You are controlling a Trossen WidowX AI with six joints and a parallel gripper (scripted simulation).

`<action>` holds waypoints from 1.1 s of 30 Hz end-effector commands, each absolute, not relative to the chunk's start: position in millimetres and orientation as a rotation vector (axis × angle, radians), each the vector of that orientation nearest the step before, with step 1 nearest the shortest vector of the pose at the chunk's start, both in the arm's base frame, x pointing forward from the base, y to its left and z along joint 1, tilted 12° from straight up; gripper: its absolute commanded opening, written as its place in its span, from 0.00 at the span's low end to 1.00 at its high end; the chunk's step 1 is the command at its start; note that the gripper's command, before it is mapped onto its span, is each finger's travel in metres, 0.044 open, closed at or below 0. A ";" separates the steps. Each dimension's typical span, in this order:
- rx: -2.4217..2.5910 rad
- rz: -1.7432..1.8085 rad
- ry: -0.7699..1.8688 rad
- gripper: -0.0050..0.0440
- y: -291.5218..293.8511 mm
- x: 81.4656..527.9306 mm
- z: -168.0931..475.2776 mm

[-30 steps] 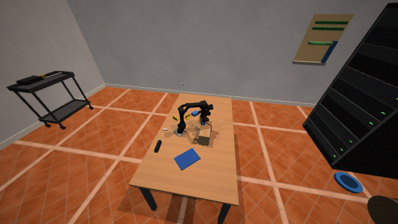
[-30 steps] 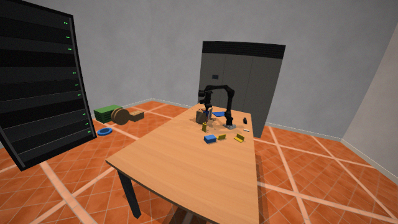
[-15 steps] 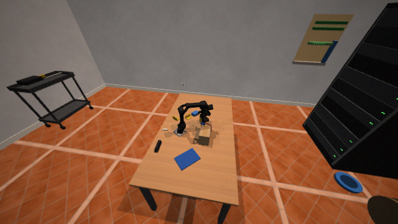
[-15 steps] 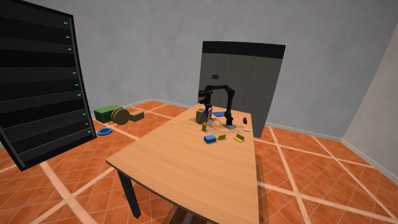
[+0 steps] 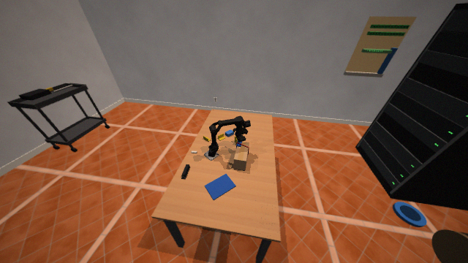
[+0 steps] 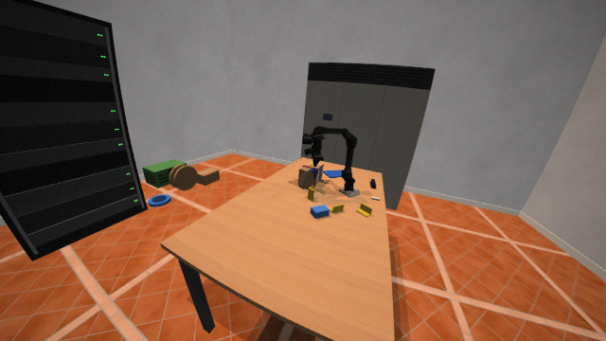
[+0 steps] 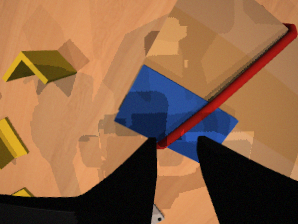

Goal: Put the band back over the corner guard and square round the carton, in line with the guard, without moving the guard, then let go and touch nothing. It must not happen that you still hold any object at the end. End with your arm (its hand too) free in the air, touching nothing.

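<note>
The brown carton (image 5: 240, 161) (image 6: 307, 178) (image 7: 220, 36) stands on the table beside the arm's base. A blue corner guard (image 7: 149, 106) (image 5: 238, 145) sits on its upper corner. The thin red band (image 7: 233, 86) (image 5: 245, 145) runs across the carton top and crosses the guard. My gripper (image 7: 176, 143) (image 5: 240, 142) (image 6: 315, 163) hangs just above that corner. Its fingers stand apart on either side of the band's near end, which lies close to the left fingertip. I cannot tell whether the band touches a finger.
Yellow corner guards (image 7: 40, 66) (image 5: 221, 136) (image 6: 364, 209) and a blue block (image 5: 229, 133) (image 6: 320, 211) lie beyond the carton. A blue flat pad (image 5: 219, 186), a black bar (image 5: 186, 171) and a small white piece (image 5: 194, 151) lie on the table.
</note>
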State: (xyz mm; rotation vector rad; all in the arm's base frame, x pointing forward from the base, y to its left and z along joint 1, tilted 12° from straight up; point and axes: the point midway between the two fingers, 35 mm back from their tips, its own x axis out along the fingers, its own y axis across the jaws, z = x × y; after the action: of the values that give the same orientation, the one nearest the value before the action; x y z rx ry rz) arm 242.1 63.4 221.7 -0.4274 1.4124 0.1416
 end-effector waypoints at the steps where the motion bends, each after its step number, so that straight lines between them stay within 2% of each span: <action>1: -0.428 0.140 1.417 0.34 65.4 241.4 228.9; 2: -0.428 0.140 1.417 0.34 65.4 241.4 228.9; 4: -0.425 0.144 1.410 0.24 59.9 249.4 229.5; 6: -0.425 0.144 1.410 0.24 59.9 249.4 229.5; 9: -0.424 0.149 1.411 0.10 36.0 282.5 240.4; 13: -0.426 0.153 1.410 0.10 -1.9 317.6 249.7; 33: -0.425 0.153 1.414 0.10 -7.0 323.4 230.4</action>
State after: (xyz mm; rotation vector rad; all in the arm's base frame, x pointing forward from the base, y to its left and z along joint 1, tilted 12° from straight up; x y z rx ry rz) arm 322.7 -6.4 235.5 -0.4252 1.4119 0.1490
